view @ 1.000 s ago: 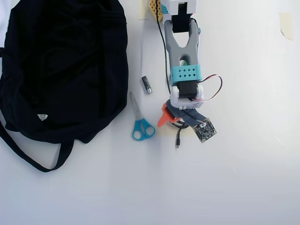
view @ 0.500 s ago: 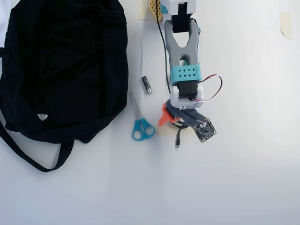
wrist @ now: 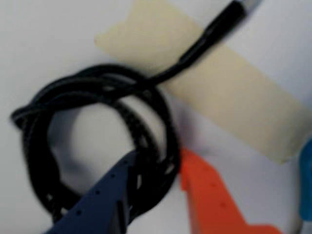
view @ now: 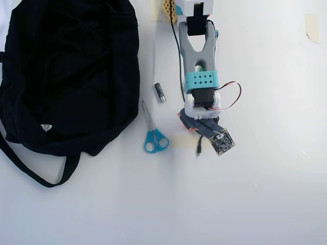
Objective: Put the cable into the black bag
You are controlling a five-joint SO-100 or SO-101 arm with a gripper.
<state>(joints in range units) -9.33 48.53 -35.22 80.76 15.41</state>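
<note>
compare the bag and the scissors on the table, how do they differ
The bag is by far the biggest thing in the overhead view; the scissors are small beside it. The bag is floppy black fabric with a long strap and a small white label; the scissors are stiff, with grey blades and blue handles. The bag sprawls in a heap, while the scissors lie closed and straight. Both lie flat on the white table, apart from the gripper.
</note>
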